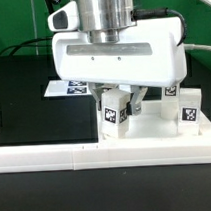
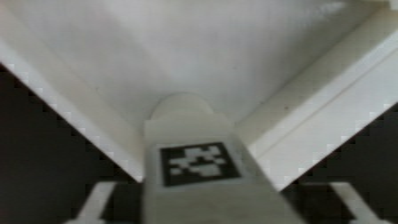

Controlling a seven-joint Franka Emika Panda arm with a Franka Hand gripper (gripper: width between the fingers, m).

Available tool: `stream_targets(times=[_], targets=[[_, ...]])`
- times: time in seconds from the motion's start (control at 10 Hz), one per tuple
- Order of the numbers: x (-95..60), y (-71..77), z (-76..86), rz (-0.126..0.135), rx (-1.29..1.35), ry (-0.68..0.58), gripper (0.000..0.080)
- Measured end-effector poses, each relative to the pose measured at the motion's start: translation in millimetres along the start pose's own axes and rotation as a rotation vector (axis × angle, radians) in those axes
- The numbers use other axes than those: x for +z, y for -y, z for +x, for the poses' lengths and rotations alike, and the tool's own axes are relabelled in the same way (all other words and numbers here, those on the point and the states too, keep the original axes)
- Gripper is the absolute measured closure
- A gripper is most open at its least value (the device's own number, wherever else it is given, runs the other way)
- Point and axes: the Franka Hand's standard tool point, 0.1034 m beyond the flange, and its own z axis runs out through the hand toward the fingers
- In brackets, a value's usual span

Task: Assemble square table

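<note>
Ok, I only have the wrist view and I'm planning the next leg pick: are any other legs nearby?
Observer: Yes, another tagged leg stands toward the exterior view's right of the end effector.
Operator: Anything beyond the arm?
Observer: The marker board lies flat there, toward the exterior view's left.
Operator: And nearer the camera?
Observer: A long white rail runs across the foreground.

End effector hides part of tabletop (ext. view); wrist view blurry, fingers cropped.
</note>
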Motion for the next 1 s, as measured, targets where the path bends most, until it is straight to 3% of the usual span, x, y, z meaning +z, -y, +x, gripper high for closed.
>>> stream_targets(times=[0.3, 0.4, 0.7, 0.8, 0.9, 1.0], targets=[[0.5, -1.3, 1.0, 0.0, 0.302, -0.003, 0.0508], [0.7, -1.8, 2.1, -0.002, 0.528, -0.006, 0.0508], [1.6, -4.2, 5.3, 0.039, 1.088, 0.074, 0.0508], [1.6, -4.6, 5.6, 0.041, 1.107, 0.078, 0.0508], [1.8, -4.3, 5.2, 0.04, 1.104, 0.077, 0.0433], [1.8, -4.3, 5.2, 0.041, 1.091, 0.077, 0.0433]])
